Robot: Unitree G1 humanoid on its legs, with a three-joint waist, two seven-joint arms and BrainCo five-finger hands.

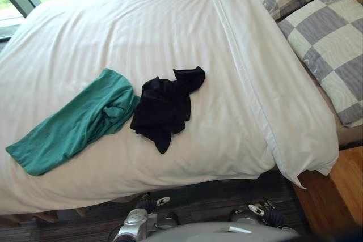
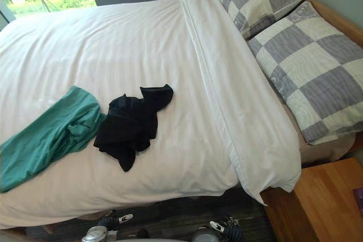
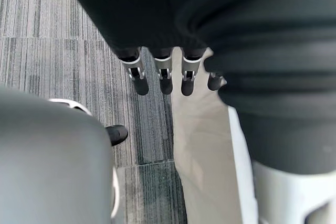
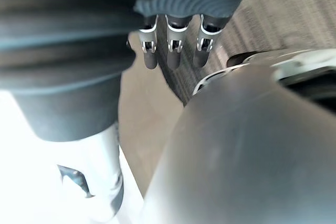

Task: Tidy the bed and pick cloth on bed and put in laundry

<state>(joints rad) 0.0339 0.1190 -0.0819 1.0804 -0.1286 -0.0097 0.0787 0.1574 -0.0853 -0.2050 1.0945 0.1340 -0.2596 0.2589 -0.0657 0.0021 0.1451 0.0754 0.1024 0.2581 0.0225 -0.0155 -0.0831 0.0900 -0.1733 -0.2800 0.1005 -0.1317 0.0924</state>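
Left hand (image 3: 164,75) hangs low beside the bed, its fingers straight, pointing down at grey striped carpet (image 3: 63,61) and holding nothing. We see the right hand (image 4: 175,52) hanging the same way on the other side, fingers relaxed and empty; much of each hand is hidden under its dark ribbed cover. From the head camera we look down on a white duvet (image 1: 142,38) spread across the bed. A green cloth (image 1: 74,126) lies on the near part of the duvet towards the left, long and bunched at one end, and in the right eye view its far end is cut off by the edge. Just beside it, touching or nearly so, lies a crumpled black cloth (image 1: 166,107); we cannot tell what kind of garment it is. Two grey and cream chequered pillows (image 1: 332,43) lie at the right, partly cut off by the edge. A wooden surface (image 2: 323,202) shows at the near right corner of the bed, its shape unclear.
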